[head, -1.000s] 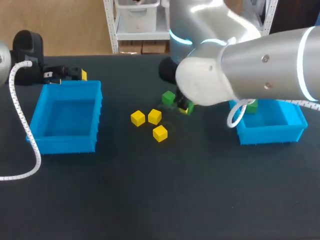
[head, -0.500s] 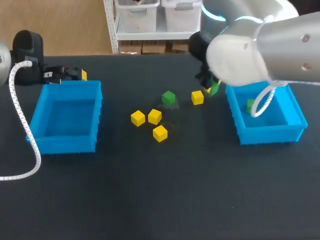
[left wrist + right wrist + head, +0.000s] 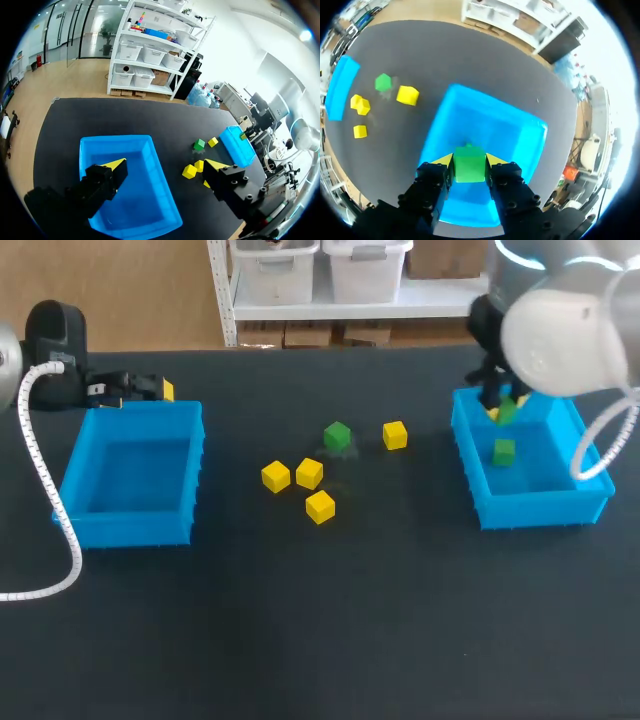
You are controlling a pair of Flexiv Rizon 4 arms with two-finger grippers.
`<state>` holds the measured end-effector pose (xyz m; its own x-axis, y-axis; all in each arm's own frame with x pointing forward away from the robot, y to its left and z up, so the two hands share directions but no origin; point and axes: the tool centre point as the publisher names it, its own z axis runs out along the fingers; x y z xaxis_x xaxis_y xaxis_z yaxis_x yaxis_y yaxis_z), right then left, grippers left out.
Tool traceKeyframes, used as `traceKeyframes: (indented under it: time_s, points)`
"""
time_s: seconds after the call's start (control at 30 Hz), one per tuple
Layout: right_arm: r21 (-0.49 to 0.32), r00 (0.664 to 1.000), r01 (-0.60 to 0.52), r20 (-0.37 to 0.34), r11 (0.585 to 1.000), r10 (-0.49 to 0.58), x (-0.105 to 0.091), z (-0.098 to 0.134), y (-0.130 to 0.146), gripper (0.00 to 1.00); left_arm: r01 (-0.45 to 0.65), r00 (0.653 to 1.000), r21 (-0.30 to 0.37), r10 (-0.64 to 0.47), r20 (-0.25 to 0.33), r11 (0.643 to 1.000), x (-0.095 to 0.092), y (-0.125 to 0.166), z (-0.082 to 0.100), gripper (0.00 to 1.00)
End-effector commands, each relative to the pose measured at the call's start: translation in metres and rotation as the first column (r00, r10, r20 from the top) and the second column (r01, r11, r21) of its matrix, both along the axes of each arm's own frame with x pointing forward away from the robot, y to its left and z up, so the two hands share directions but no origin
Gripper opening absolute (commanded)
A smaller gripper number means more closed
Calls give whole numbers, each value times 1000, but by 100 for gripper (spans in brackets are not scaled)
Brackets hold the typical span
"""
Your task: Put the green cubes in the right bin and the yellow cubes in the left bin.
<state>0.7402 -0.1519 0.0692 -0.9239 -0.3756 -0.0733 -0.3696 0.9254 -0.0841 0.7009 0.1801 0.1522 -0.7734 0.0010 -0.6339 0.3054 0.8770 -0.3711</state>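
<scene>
**Right claw holds a green cube over the right bin; left claw open by the left bin**

Closest to the robot, a lone yellow cube (image 3: 320, 506) sits on the dark table (image 3: 300, 640), roughly midway between the two bins. Just behind it, a pair of yellow cubes (image 3: 309, 472) stands side by side, almost touching. Farther back, a loose green cube (image 3: 337, 435) and a far yellow cube (image 3: 395, 435) rest near each other but apart.

The left bin (image 3: 130, 525), blue and open-topped, stands well to the left of this cluster. The right bin (image 3: 540, 508), the same blue, stands to its right. A binned green cube (image 3: 503, 451) lies on the right bin's floor.

Over the far part of the right bin hangs the right gripper (image 3: 469, 161), on the arm that enters from the upper right corner of the head view. Its two yellow-tipped fingers press a held green cube (image 3: 507, 412) from both sides. In the right wrist view, the bin's blue floor lies directly beneath that cube.

At the far left of the table, the left gripper (image 3: 165, 164) sits just beyond the left bin's far rim. Its fingers stand wide apart, gripping nothing, and its wrist view looks across that bin toward the cubes.
</scene>
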Motion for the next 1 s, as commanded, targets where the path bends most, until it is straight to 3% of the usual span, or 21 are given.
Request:
traceKeyframes:
  time_s: [0.03, 0.27, 0.33, 0.37, 0.6, 1.0]
  points:
    - [41, 998, 19, 62, 999, -21, -9, -11, -16, 0, 9, 1000, -12, -9, 8, 1000, -1, 3, -2, 100]
    - [53, 998, 48, 45, 997, -51, -11, -19, -22, 0, 9, 1000, -12, -9, 8, 1000, -1, 3, -2, 100]
    - [52, 998, 42, 52, 998, -44, -8, -15, -20, 50, 9, 1000, -12, -9, 8, 1000, -1, 3, -2, 100]
    - [50, 998, 35, 58, 998, -37, -6, -13, -19, 100, 9, 1000, -12, -9, 8, 1000, -1, 3, -2, 100]
    - [45, 995, -60, 86, 997, 56, 12, 8, 6, 100, 9, 1000, -12, -9, 8, 1000, -1, 3, -2, 100]
    - [54, 953, -279, 136, 959, 270, 47, 41, 96, 100, 9, 1000, -12, -9, 8, 1000, -1, 3, -2, 100]
